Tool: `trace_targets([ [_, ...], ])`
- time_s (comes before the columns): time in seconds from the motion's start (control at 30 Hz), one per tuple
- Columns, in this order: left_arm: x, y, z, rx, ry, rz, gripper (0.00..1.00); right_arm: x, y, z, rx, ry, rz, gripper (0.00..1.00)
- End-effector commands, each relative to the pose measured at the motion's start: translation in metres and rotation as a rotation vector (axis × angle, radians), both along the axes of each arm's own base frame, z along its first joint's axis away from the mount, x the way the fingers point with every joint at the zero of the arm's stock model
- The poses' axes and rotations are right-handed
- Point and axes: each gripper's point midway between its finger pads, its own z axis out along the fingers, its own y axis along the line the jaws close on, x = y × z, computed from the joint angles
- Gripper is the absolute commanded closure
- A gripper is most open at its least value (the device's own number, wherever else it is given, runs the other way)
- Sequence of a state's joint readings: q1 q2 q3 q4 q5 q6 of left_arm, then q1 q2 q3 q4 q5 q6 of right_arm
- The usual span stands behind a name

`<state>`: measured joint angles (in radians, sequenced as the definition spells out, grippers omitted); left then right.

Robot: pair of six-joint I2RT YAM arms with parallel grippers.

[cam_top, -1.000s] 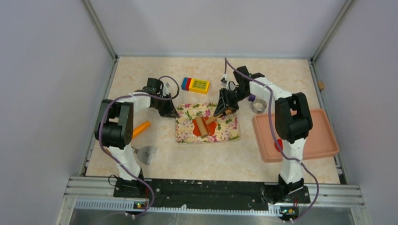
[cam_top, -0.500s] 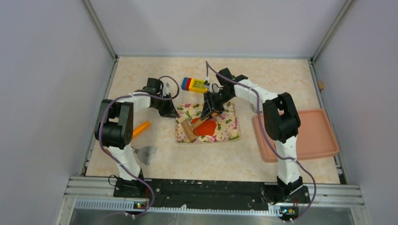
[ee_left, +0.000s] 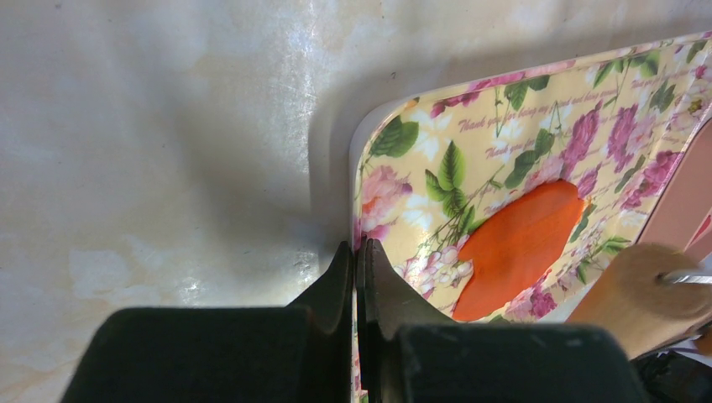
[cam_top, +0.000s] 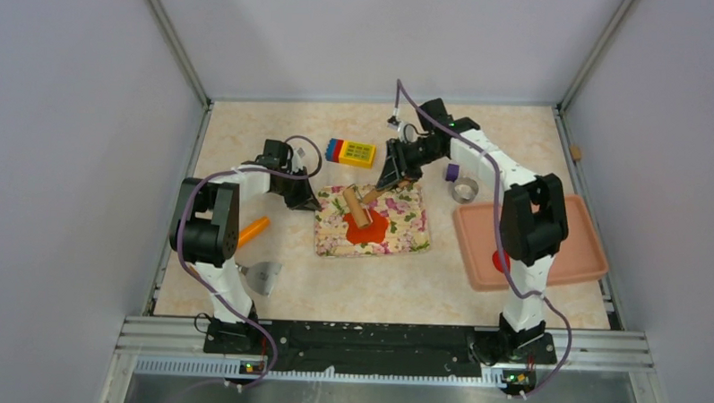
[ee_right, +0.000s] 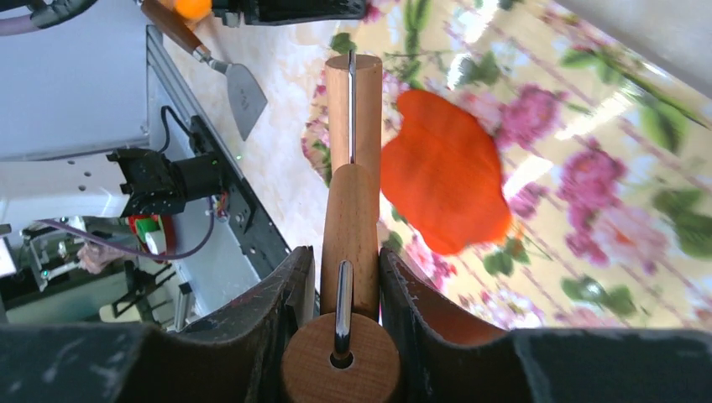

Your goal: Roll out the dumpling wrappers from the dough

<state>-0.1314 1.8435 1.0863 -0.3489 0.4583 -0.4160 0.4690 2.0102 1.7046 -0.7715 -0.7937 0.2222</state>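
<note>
The dough is a flat red-orange patch in the middle of a floral board. A wooden rolling pin is held up above the board at the dough's far-left edge. My right gripper is shut on its handle. The right wrist view shows the handle between the fingers of that gripper, with the dough just right of the pin. My left gripper is shut on the board's left edge, beside the dough. One small red dumpling wrapper lies on a pink tray, partly behind the right arm.
Coloured toy blocks sit behind the board. A metal ring and a small purple piece lie between the board and the pink tray. An orange carrot toy and a scraper lie near the left arm.
My right gripper pushed the rolling pin across the dough to the board's near left, then lifted it back to the far edge. The left gripper has stayed on the board's edge.
</note>
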Motion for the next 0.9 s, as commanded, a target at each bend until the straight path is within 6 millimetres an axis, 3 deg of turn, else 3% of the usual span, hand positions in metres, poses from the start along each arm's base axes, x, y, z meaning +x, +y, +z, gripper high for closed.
trace_targets([
  [0.0,-0.001,0.005,-0.009,0.03,0.006,-0.009,1.0,-0.003,-0.028,0.006,-0.025,-0.006,-0.026,1.0],
  [0.17,0.001,0.006,-0.007,0.039,-0.001,-0.013,1.0,0.002,-0.036,-0.023,-0.088,0.04,-0.051,1.0],
  [0.27,0.001,0.006,-0.006,0.041,-0.004,-0.012,1.0,0.007,-0.049,-0.053,-0.2,0.053,-0.089,1.0],
  [0.37,0.0,0.007,-0.005,0.043,-0.006,-0.011,1.0,0.011,-0.074,-0.088,-0.356,0.054,-0.116,1.0],
  [0.5,0.001,0.009,-0.003,0.055,-0.016,-0.008,1.0,0.013,-0.123,-0.121,-0.514,0.088,-0.159,1.0],
  [0.67,0.001,0.013,-0.002,0.062,-0.023,0.003,1.0,0.018,-0.171,-0.134,-0.628,0.1,-0.191,1.0],
  [0.87,0.001,0.015,-0.004,0.064,-0.018,0.009,1.0,0.022,-0.191,-0.138,-0.676,0.083,-0.205,1.0],
])
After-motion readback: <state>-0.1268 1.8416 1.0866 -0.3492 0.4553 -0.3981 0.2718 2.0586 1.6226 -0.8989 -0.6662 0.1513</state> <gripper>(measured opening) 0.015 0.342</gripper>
